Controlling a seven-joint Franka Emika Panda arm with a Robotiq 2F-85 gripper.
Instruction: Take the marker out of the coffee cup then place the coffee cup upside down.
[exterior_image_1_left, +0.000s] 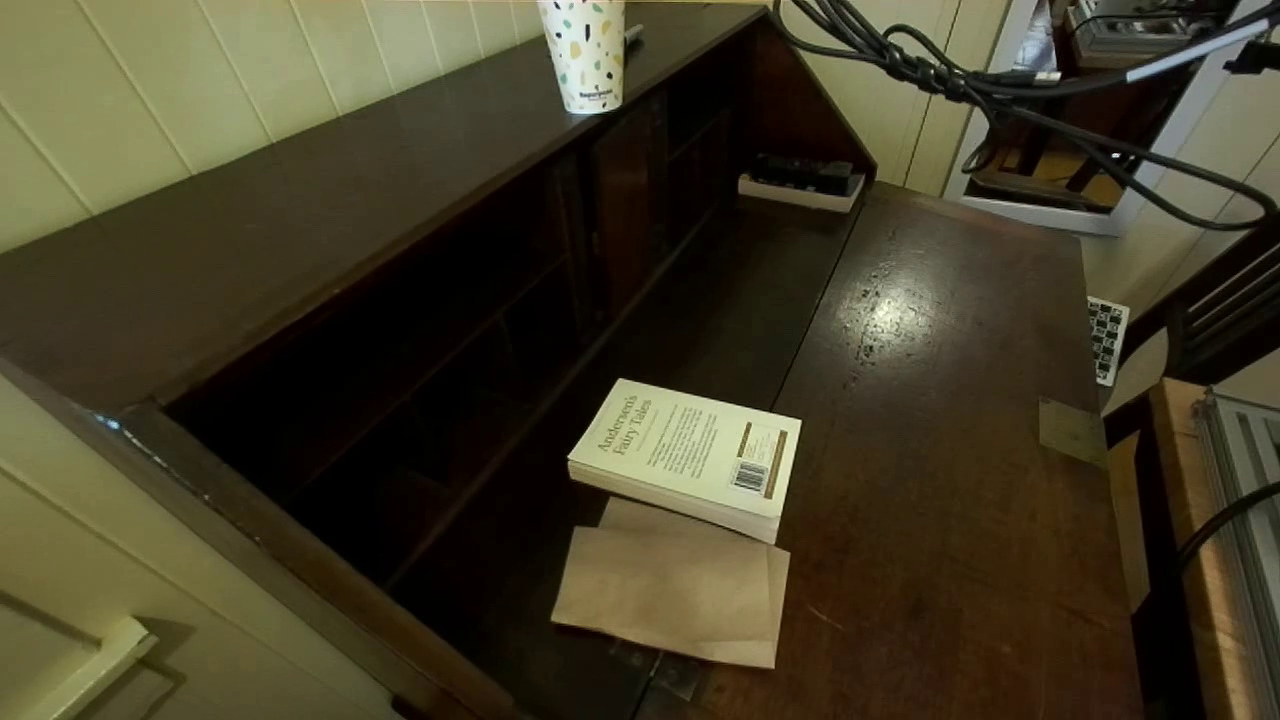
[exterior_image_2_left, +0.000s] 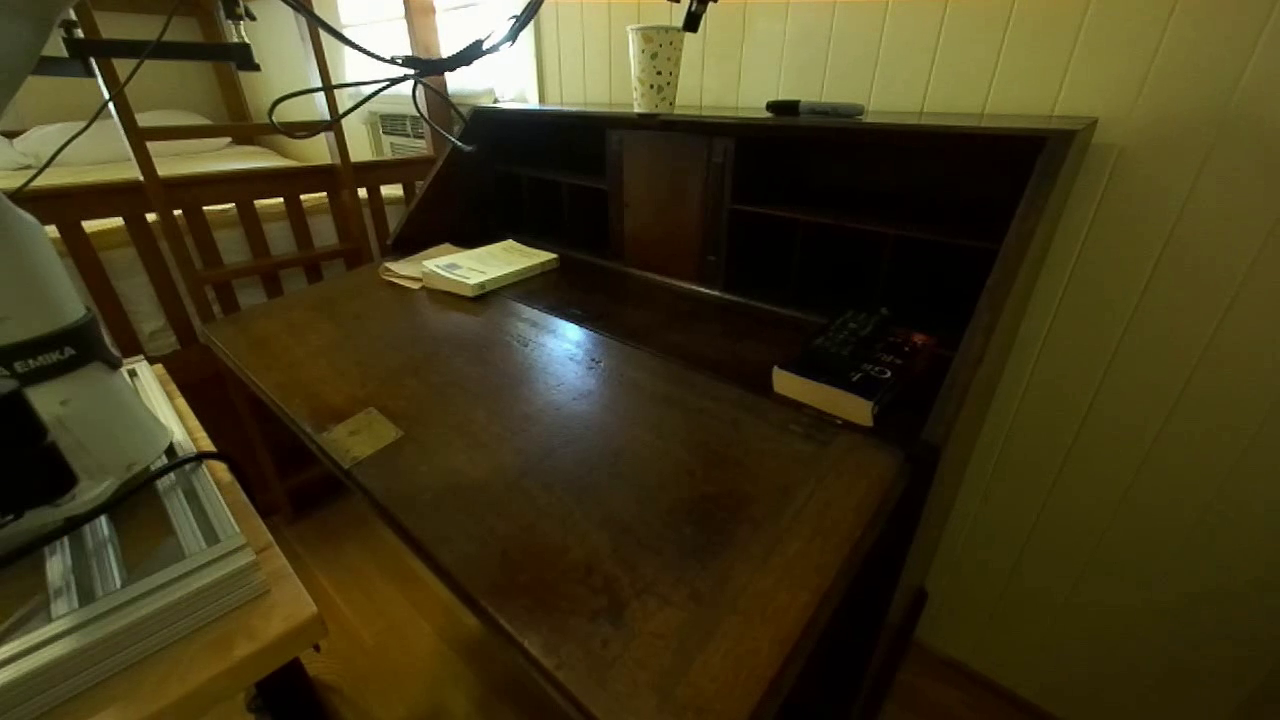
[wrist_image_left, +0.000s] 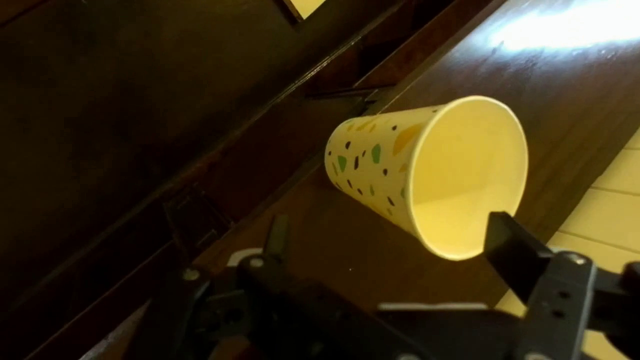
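Hand (wrist_image_left: 388, 231) above desk (exterior_image_2_left: 600, 480), apparent window (exterior_image_2_left: 505, 75) beyond.

Dark desk (exterior_image_2_left: 590, 480), upright cup (exterior_image_2_left: 656, 72), marker (exterior_image_2_left: 815, 108), pale book (exterior_image_1_left: 690, 445), black book (exterior_image_2_left: 850, 360), brown paper (exterior_image_1_left: 670, 595)

- Window (exterior_image_2_left: 510, 75) washed out to white in an exterior view
- Pale glare on the dim desk (exterior_image_2_left: 600, 450) in all views
- Shelves (exterior_image_2_left: 870, 225) in deep shadow
- Gripper (wrist_image_left: 387, 230) dark, blurred in the wrist view

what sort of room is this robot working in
Most likely a bedroom in a home: an exterior view shows a wooden-railed bed with a pillow on it, and a book of fairy tales lies on an old-looking wooden desk.
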